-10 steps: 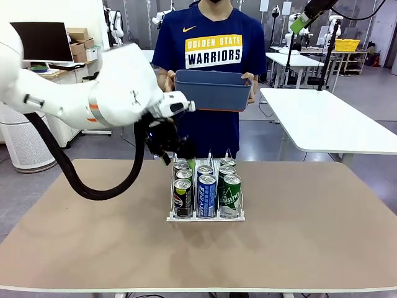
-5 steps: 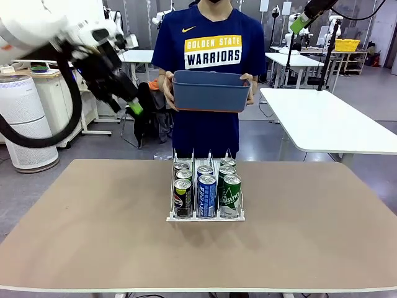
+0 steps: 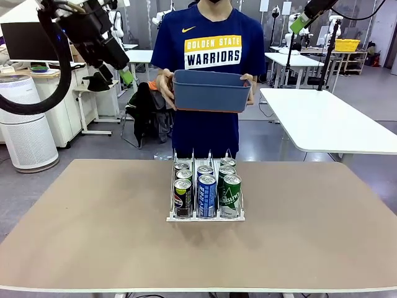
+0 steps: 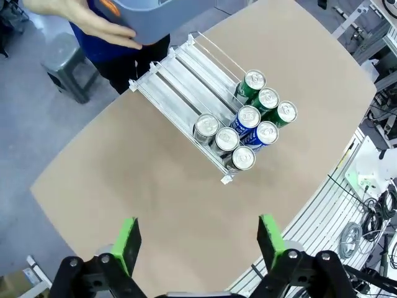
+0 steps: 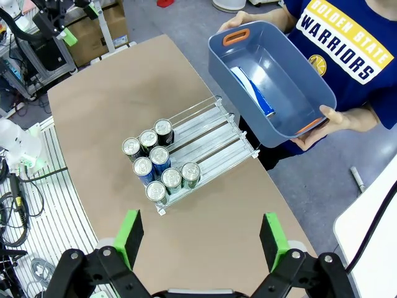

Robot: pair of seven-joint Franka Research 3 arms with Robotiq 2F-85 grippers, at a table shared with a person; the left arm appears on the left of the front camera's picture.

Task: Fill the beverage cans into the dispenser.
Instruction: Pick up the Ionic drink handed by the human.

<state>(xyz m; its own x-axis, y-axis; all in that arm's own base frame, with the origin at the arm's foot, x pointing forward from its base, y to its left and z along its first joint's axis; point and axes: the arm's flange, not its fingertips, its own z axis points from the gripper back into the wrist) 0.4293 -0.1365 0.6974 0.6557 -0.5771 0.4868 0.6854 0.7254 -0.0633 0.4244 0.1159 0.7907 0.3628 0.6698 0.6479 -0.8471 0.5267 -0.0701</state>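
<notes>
1. Eight slim aluminium drink cans (image 3: pixel 206 195) with silver tops stand in the dispenser (image 3: pixel 205 218), a small clear three-lane sloped rack with wire dividers, at mid table. Three black are in the left lane, two blue in the middle and three green on the right, all bunched at the low front lip.
2. Change: a second ago the left arm was low at the rack's back end. Now it is swung high and off to the robot's left, with the left fingers (image 4: pixel 128 243) spread wide and holding nothing.
3. Meaning: probably a drop-off just finished and the arm is clearing out. The middle lane is one can short.
4. The right fingers (image 5: pixel 131 239) are also wide apart and empty, hanging high above the table and looking down on the rack.
5. A person at the far side holds a dark blue rectangular plastic bin (image 3: pixel 211 90) at chest height. One blue can (image 5: pixel 251 93) lies inside, likely the one just placed there.
6. Surface: a tan matte flat table (image 3: pixel 93 236), bare around the rack.
7. Room: an open lab with white tables behind, a white cylindrical air purifier (image 3: pixel 25 133) on the left and a yellow crate (image 3: pixel 347 45) far right.
</notes>
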